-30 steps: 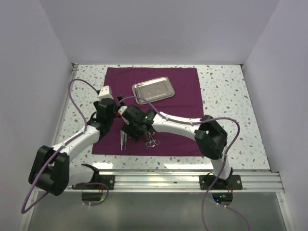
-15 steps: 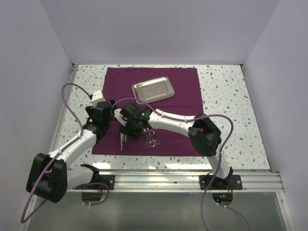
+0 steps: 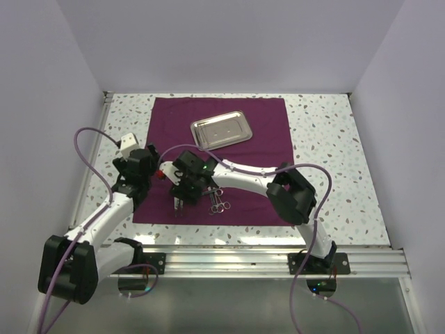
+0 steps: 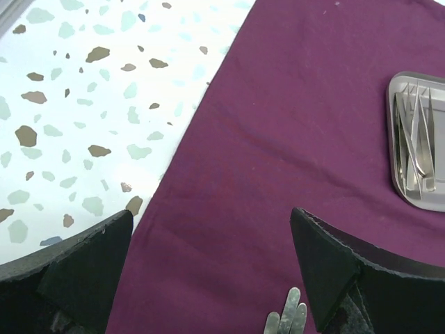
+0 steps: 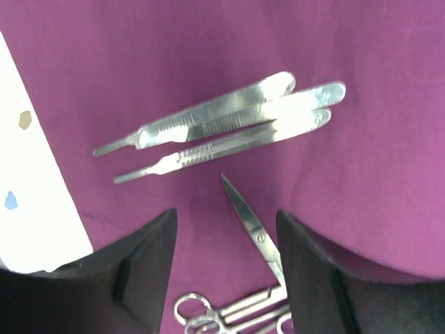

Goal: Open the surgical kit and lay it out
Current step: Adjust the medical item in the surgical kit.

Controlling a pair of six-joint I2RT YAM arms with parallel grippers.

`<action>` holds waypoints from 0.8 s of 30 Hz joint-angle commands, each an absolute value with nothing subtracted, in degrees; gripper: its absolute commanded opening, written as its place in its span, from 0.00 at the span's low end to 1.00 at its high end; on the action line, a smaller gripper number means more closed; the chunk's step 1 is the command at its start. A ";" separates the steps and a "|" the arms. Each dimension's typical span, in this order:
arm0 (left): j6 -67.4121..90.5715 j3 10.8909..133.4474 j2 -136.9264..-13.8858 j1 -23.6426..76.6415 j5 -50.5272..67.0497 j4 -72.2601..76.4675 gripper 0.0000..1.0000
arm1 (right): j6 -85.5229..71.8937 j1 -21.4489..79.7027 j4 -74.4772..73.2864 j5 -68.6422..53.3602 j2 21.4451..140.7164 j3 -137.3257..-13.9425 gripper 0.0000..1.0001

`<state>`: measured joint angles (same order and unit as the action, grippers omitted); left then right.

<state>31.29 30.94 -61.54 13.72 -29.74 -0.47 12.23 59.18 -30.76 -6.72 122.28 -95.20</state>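
Note:
The surgical kit's purple cloth [image 3: 257,149] lies spread flat. Its steel tray [image 3: 221,130] sits at the far middle and holds thin tweezers [image 4: 416,132]. Three flat silver handles [image 5: 229,122] lie side by side near the cloth's left front. Scissors [image 5: 259,236] lie just beside them. My right gripper [image 5: 226,261] hovers open low over the cloth, and the scissors' blade lies loose between its fingers [image 5: 132,268]. My left gripper [image 4: 208,271] stands wide open and holds nothing. It hangs over the cloth's left edge, and the handle tips [image 4: 286,314] show at its lower right.
The speckled table top [image 3: 323,132] surrounds the cloth [image 4: 299,125]. A grey rail [image 3: 278,261] runs along the near edge. Plain walls close in the left, right and far sides. The arms' purple cables [image 3: 90,149] loop above the table.
My left arm has drawn back to the left, away from the instruments. The right gripper has shifted a little left over the instruments, and its fingers stand slightly narrower.

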 commanded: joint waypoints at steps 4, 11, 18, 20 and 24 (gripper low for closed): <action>34.28 32.87 -64.24 8.97 -22.95 4.48 1.00 | 6.85 51.86 -36.65 -0.35 123.31 -91.84 0.63; 34.19 31.99 -63.55 8.44 -22.15 5.18 1.00 | 7.38 51.42 -37.88 -0.70 125.24 -92.20 0.63; 34.01 31.91 -63.63 8.35 -21.45 5.27 1.00 | 7.12 51.59 -38.67 -2.37 125.77 -93.07 0.31; 34.10 31.91 -63.63 8.44 -21.45 5.27 1.00 | 7.12 51.85 -38.94 -2.55 125.68 -93.60 0.17; 34.01 31.82 -63.72 8.35 -21.10 5.36 1.00 | 6.77 52.29 -40.16 -0.89 124.98 -94.48 0.11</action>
